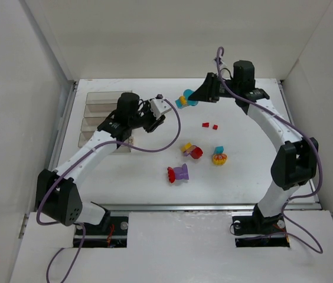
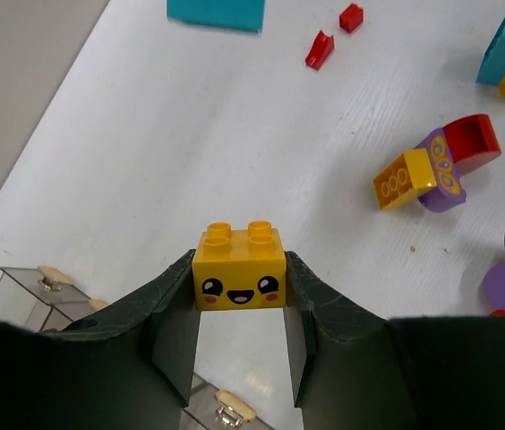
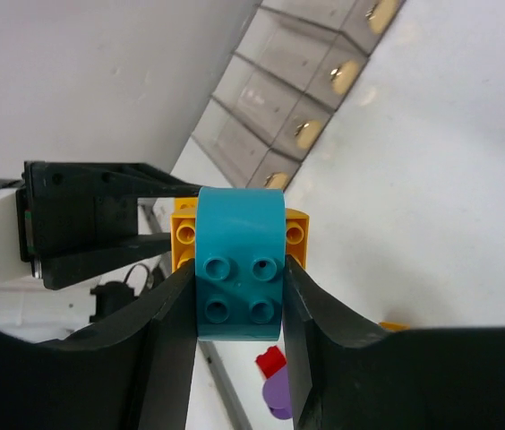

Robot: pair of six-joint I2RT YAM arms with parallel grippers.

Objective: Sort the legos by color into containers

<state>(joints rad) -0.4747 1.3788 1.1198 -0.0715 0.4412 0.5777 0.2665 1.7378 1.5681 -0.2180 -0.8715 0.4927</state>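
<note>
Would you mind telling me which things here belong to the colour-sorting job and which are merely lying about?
Part of the job:
yellow smiley brick in the left gripper
teal-and-orange clump in the right gripper
small red pieces
yellow-purple-red clump
cyan-yellow clump
red-purple clump
clear bins

Just there:
purple cables
white side walls

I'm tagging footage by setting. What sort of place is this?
Likely a robot lab test cell: white panels enclose a white table, a left arm and right arm are bolted at its near edge, and toy bricks and clear bins lie on it.
</note>
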